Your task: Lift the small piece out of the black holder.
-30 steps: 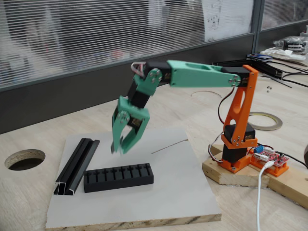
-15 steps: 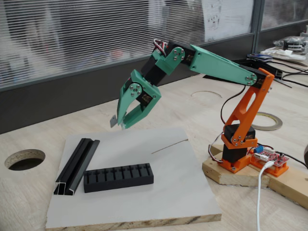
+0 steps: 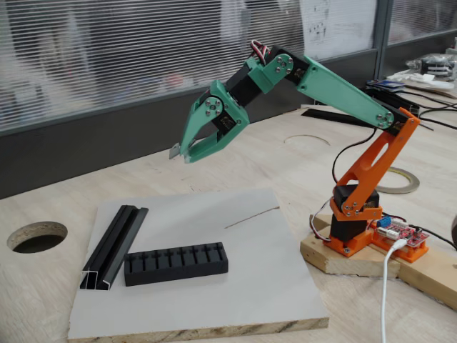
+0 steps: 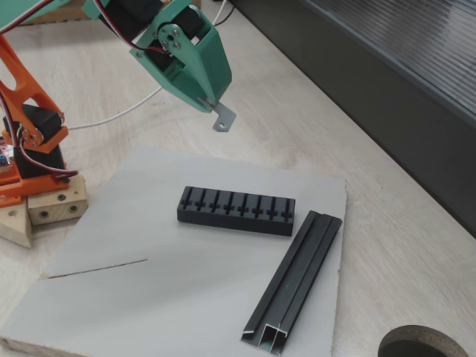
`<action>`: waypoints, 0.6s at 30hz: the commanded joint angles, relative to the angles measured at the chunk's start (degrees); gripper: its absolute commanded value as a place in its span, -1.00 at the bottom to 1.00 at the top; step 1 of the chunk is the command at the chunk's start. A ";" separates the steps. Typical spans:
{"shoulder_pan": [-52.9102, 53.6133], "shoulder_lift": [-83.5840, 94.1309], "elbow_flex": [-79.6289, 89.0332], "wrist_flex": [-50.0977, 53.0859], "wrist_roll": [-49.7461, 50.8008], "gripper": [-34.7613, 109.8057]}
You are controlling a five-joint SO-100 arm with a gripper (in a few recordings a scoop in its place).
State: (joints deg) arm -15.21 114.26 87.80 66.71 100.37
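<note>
The black holder (image 3: 176, 263) (image 4: 236, 210) is a low slotted block lying on the grey board (image 3: 250, 286) (image 4: 149, 297). My green gripper (image 3: 187, 154) (image 4: 210, 104) hangs high above the board, well clear of the holder. It is shut on the small piece (image 3: 175, 151) (image 4: 222, 119), a tiny flat grey sliver that sticks out from the fingertips. The holder's slots look empty from both fixed views.
A long black U-channel rail (image 3: 114, 244) (image 4: 294, 286) lies beside the holder. A thin slit is cut into the board. A round hole (image 3: 37, 236) (image 4: 424, 343) is cut in the table. My orange base (image 3: 353, 214) stands on a wooden block.
The arm has risen, carrying the gripper with the small piece up and away from the board, from just above the holder to high over the board.
</note>
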 commanded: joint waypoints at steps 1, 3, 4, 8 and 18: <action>0.09 1.85 -0.70 0.70 0.35 -0.48; 0.09 1.85 -0.79 0.70 0.35 -0.48; 0.09 1.85 -0.79 0.70 0.35 -0.48; 0.09 1.85 -0.97 0.70 0.44 -0.48; 0.09 1.85 -0.97 0.70 0.79 -0.48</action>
State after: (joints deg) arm -15.12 114.26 87.80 66.71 100.55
